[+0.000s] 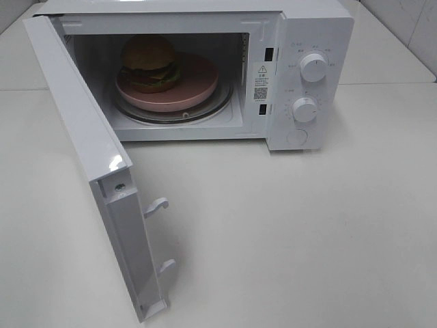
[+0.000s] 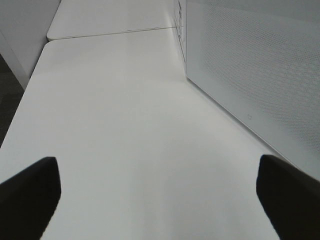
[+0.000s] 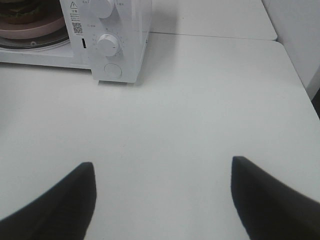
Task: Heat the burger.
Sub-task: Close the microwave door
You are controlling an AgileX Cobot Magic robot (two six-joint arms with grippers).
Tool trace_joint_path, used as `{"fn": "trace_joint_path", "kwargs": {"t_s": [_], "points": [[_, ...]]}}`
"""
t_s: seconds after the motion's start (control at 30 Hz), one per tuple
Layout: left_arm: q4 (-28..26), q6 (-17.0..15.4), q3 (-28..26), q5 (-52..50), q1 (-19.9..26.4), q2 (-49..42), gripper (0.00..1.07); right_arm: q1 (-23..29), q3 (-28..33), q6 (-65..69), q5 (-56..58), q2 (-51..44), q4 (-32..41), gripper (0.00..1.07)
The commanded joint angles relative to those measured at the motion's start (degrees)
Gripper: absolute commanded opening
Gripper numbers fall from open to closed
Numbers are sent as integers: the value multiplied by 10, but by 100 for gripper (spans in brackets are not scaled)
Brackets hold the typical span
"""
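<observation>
- The white table (image 1: 307,225) carries everything; its top is bare in front of the oven.
- A white microwave (image 1: 317,34) stands at the back of the table, its cavity open to the front.
- Its door (image 1: 75,137) is swung wide toward the left side, with two latch hooks (image 1: 157,205) sticking out of its free edge.
- A glass turntable (image 1: 222,106) lies on the cavity floor, and a round pink dish (image 1: 201,85) rests on it.
- The burger (image 1: 149,61) sits on the pink dish, toward its back left part, well inside the cavity.
- On the control panel to the right of the cavity are an upper knob (image 1: 313,66), a lower knob (image 1: 304,109) and a round button (image 1: 296,137) below them.
- The left pincer (image 2: 160,200) hovers over bare table on the outer side of the open door. The door's dotted face stands between it and the burger, which its camera does not see.
- The left pincer's fingers are spread wide, holding and touching nothing.
- The right pincer (image 3: 162,200) hovers over bare table in front of the control panel, well apart from the burger. Only an edge of the burger and dish shows at the corner of its view.
- The right pincer's fingers are also spread apart, with nothing between them.
</observation>
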Motion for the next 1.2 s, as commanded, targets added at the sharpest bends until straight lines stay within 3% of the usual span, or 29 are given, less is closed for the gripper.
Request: {"fn": "trace_joint_path", "kwargs": {"t_s": [0.03,1.2], "points": [[1,-1,1,-2,-4,-10,100,0,2,-6,-2,-15,2,75],[1,-1,1,-2,-4,-10,100,0,2,-6,-2,-15,2,75]]}}
